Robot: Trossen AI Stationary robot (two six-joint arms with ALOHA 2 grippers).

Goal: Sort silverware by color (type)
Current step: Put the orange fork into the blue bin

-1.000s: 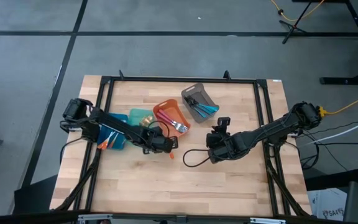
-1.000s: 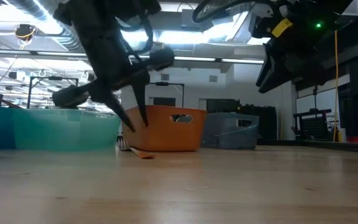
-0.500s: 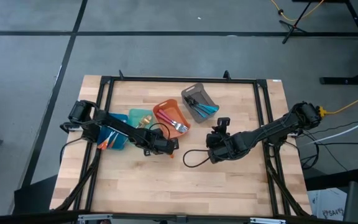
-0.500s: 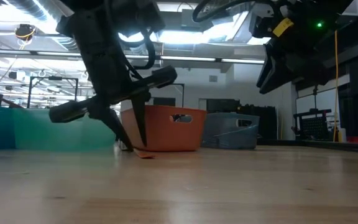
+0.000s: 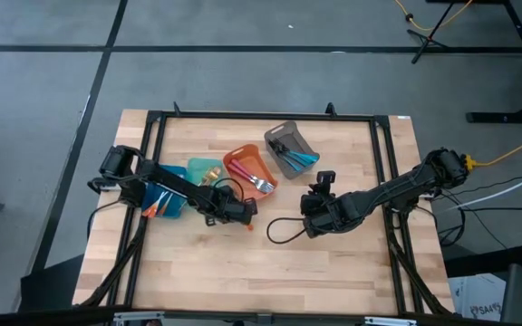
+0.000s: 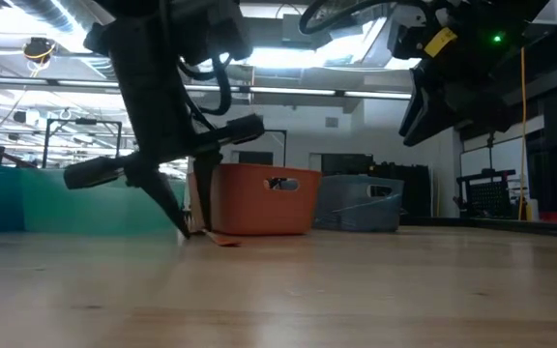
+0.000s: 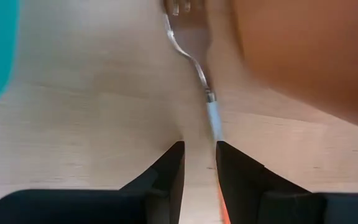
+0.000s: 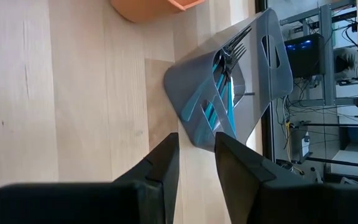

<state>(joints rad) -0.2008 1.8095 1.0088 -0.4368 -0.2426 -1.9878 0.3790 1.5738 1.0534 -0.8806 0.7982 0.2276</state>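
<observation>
Lying flat, orange-handled fork (image 7: 205, 93) points tines toward orange bin (image 7: 303, 50).

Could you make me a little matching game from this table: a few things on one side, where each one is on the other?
Things:
1. grey bin
2. orange bin
3. loose fork
4. right gripper

Places:
A. flat on the bare wood, just ahead of the left gripper
B. farthest back, holding blue-handled forks
C. hanging above the table, nothing in it
D. between the teal and grey bins

Pairs: 1-B, 2-D, 3-A, 4-C
</observation>
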